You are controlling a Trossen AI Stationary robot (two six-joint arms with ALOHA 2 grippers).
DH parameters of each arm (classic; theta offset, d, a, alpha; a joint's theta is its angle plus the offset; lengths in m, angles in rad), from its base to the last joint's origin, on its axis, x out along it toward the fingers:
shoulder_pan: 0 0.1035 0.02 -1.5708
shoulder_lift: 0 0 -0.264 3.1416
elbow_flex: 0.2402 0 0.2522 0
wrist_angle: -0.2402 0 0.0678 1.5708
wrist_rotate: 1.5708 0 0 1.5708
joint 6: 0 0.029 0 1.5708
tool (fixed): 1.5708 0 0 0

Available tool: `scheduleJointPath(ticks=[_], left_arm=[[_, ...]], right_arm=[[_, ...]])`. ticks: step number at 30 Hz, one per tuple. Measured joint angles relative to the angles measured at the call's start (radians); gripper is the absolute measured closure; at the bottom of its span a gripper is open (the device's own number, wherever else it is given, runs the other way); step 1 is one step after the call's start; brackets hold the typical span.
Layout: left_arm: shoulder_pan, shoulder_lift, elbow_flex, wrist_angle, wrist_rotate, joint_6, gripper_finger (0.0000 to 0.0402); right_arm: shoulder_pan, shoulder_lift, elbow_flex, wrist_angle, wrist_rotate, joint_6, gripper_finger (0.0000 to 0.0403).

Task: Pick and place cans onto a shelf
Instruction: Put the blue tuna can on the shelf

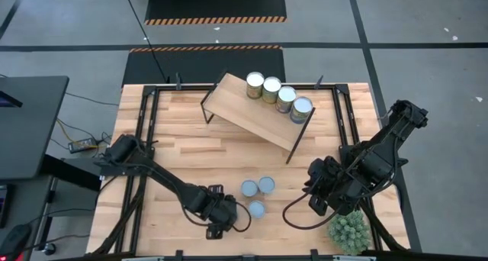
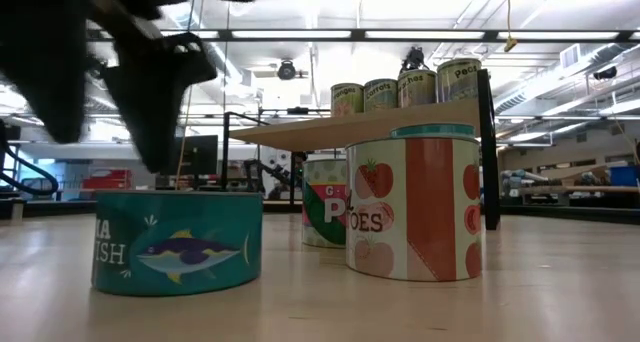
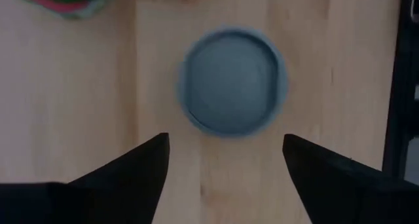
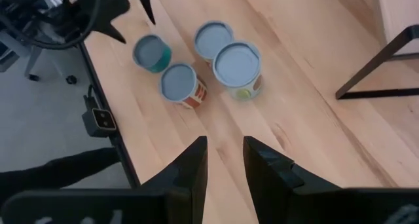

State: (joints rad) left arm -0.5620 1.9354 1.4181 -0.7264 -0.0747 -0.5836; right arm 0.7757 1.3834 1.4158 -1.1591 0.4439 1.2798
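Observation:
Several blue-grey-topped cans stand upright in a cluster on the tabletop (image 1: 183, 150), near its front edge. The nearest is a teal fish can (image 2: 178, 242) (image 1: 256, 209). My left gripper (image 3: 224, 162) (image 1: 229, 215) hovers open just above and beside it, pointing steeply down, and the can's lid (image 3: 232, 82) shows just beyond its spread fingers. A tomato can (image 2: 413, 207) and a green can (image 2: 325, 217) stand behind. The shelf (image 1: 248, 112) stands askew at the back and bears several cans (image 1: 278, 95) in a row. My right gripper (image 4: 224, 162) (image 1: 316, 204) waits raised at the right, its fingers a narrow gap apart and holding nothing.
A spiky green potted plant (image 1: 349, 232) stands at the front right corner beside my right arm. The shelf's dark legs (image 4: 386, 73) reach the table behind the can cluster. Bare wood (image 1: 175, 131) lies left of the shelf.

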Motion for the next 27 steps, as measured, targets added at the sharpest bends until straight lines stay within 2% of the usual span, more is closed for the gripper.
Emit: scheduleJointPath(ticks=[5,9,14,19,24,27], left_arm=[[0.064,0.000,0.000,0.005,0.005,-0.018,0.0134],[0.116,0.012,0.000,0.020,0.082,-0.088,0.0166],[0.137,0.029,-0.001,0.023,0.129,-0.112,0.0208],[0.116,0.039,-0.001,0.042,0.124,-0.105,0.0239],[0.079,0.043,0.000,0.040,0.055,-0.088,0.0252],[0.067,0.058,0.001,0.035,0.049,-0.086,0.0259]], right_arm=[[0.000,0.000,0.000,0.007,0.019,-0.001,0.0298],[0.000,0.000,0.000,0.021,0.019,0.000,0.0298],[0.000,0.000,0.000,0.027,0.019,0.000,0.0298],[0.000,0.000,0.000,0.029,0.026,-0.001,0.0298],[0.000,0.000,0.000,0.029,0.029,-0.007,0.0298],[0.000,0.000,0.000,0.029,0.030,-0.009,0.0298]])
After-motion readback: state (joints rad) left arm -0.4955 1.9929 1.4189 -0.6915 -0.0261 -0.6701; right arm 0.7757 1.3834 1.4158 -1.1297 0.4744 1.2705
